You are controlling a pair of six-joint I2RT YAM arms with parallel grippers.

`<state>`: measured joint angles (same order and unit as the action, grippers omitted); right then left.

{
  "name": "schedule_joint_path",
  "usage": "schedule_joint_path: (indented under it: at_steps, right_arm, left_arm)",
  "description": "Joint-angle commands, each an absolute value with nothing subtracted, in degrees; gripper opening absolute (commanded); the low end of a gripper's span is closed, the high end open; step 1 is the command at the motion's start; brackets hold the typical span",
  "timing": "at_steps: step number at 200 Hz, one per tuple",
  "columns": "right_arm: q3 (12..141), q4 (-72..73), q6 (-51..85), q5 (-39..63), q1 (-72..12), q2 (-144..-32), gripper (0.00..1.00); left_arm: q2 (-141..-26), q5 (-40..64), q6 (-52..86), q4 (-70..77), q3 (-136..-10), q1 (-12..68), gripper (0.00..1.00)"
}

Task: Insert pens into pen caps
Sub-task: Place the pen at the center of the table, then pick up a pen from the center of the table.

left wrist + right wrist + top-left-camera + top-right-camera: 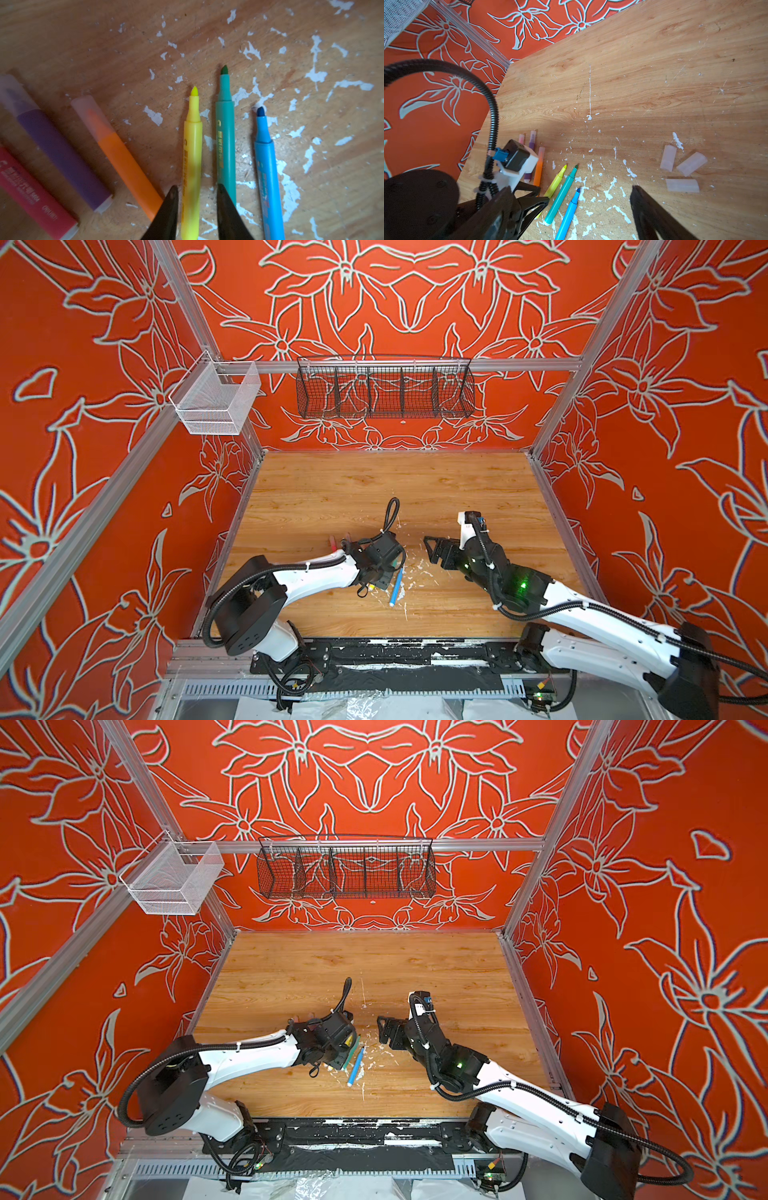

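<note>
**A:** Where is the left gripper (pixel 196 188)?

**B:** Low over the bench (pixel 633 62). Its jaws are a little apart, one on each side of the yellow pen (pixel 192 145). A sliver of wood shows between each finger and the barrel, so it straddles the pen without clamping it.

**A:** And the rest of the pens?

**B:** All six lie flat in a loose row. The green pen (pixel 226 135) is just beside the yellow one, and the blue pen (pixel 268 176) is just beyond that. These three have bare tips. On the yellow one's other side lie the orange pen (pixel 124 166), the purple pen (pixel 62 155) and the pink pen (pixel 31 187). The orange one wears a clear cap (pixel 89 112) over its tip, and so does the purple. The pink one's tip looks covered too in the right wrist view, though it is small there.

**A:** Any caps lying free?

**B:** Three loose caps (pixel 682 185) lie on their sides in a close cluster, well apart from the pens.

**A:** The right gripper (pixel 430 549)?

**B:** Its jaws are wide apart with nothing between them. It hangs over the bench facing the left one, and the cluster is near one finger (pixel 654 207).

**A:** The bench surface?

**B:** Wood grain, with white flecks (pixel 315 74) scattered around the pens.
</note>
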<state>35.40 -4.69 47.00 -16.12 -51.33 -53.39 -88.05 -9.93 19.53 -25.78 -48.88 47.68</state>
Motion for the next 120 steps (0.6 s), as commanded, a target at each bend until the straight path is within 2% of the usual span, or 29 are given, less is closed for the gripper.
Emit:
schedule_joint_path:
  at_steps: [1, 120]
  right_arm:
    - [35.2, -3.0, 48.1, -15.7, -51.0, -53.7, 0.91]
    - [36.2, -2.1, 48.5, -13.6, -51.0, -54.8, 0.90]
  left_arm:
    - [-90.8, -10.2, 20.8, -28.5, -50.9, 47.3, 0.30]
    - [-96.4, -7.7, 21.7, -31.1, -53.7, 44.6, 0.28]
